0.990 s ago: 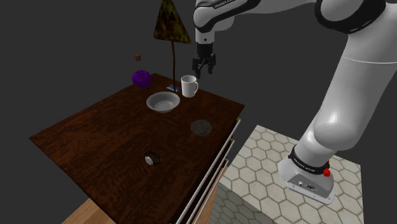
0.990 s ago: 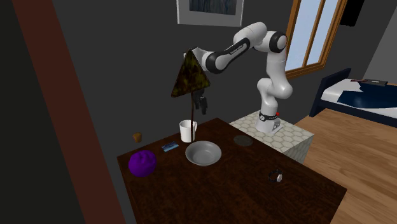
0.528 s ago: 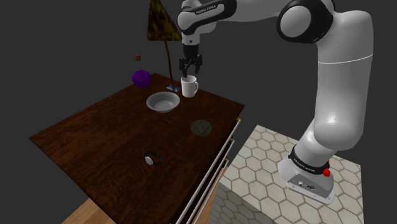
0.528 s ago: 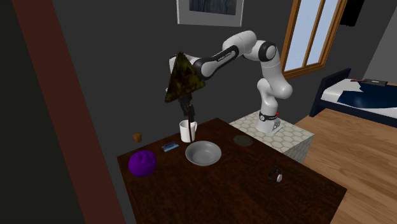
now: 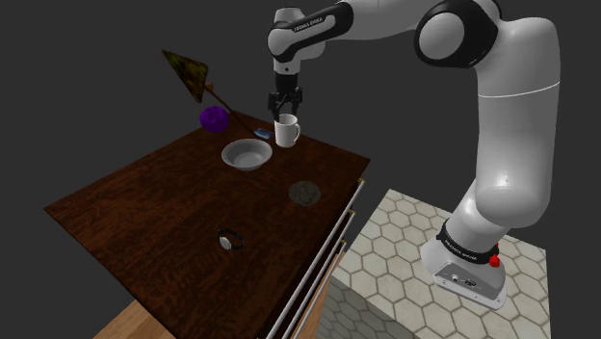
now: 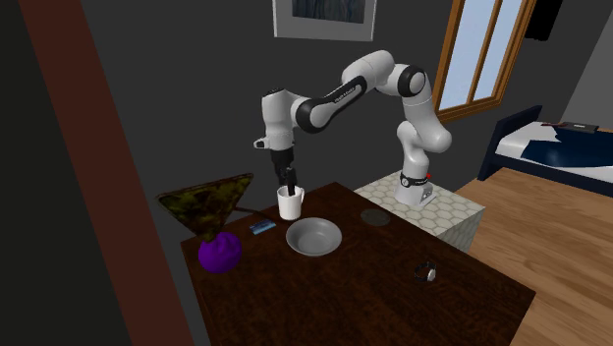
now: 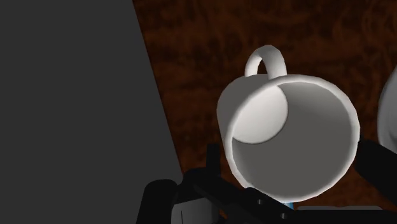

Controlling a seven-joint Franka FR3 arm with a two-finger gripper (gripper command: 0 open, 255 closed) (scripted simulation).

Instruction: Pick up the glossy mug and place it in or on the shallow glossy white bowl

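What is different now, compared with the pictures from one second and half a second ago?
The end effector moved toward the shoulder view's left and came down to the white mug, with its fingers open on either side and nothing gripped yet. The lamp was pushed over: it stood upright, and now it leans steeply over the purple ball. The mug, the white bowl and the purple ball stayed in place.

White mug (image 5: 286,131) and white bowl (image 5: 247,154) sit upper centre on a dark red-brown, wood-grained tabletop (image 5: 164,207), with the all-black gripper (image 5: 283,108) just above them. Upper left there's a purple ball (image 5: 214,118) under a mottled yellow-brown lampshade (image 5: 187,71). Lower right, the stand (image 5: 405,241) wears cream hexagon tiles.
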